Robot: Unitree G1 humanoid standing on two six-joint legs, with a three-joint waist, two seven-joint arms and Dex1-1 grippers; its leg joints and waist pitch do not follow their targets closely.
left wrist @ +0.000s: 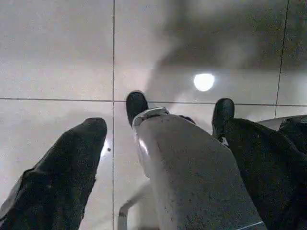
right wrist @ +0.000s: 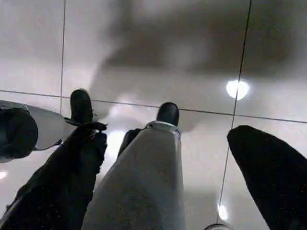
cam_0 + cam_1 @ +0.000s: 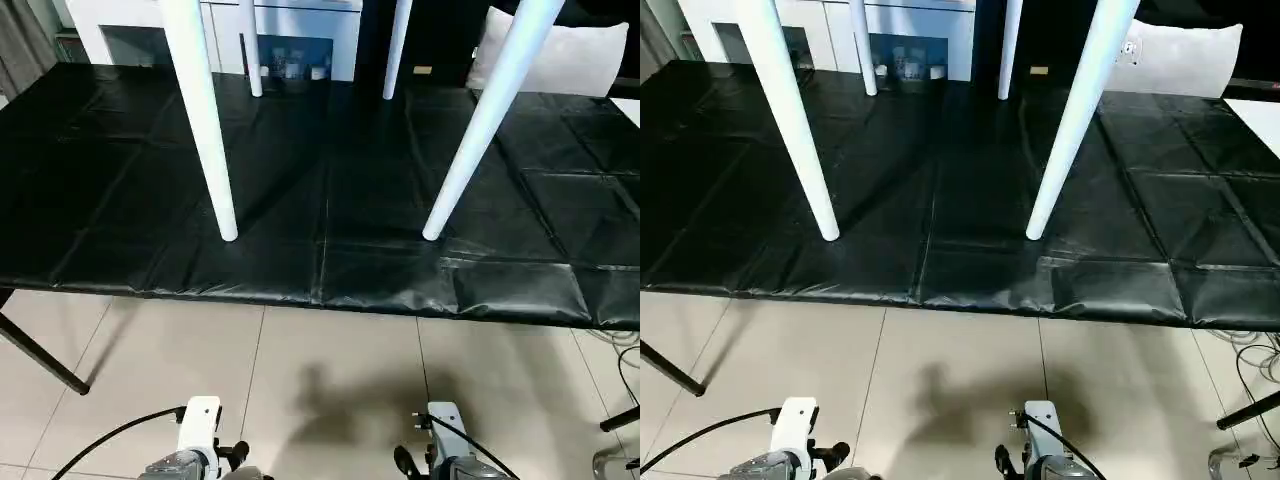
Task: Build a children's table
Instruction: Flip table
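A home-like indoor room used for testing. Pale tiled floor [image 3: 330, 380] lies under a black-covered bench [image 3: 320, 200]. White cabinets [image 3: 300, 30] and a white cushion [image 3: 570, 55] stand at the far side.

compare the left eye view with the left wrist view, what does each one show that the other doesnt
Left eye view: the children's table stands assembled on the black-covered work table, four white legs down, the two nearer ones splayed outward; white cabinets lie behind it.

Left wrist view: the left gripper hangs over the floor, its black fingers spread wide with nothing between them. A grey limb of the robot runs down to two black feet, and a round light glare sits on the tiles.

Both: the pale tiled floor, and neither shows a gripper touching the table.
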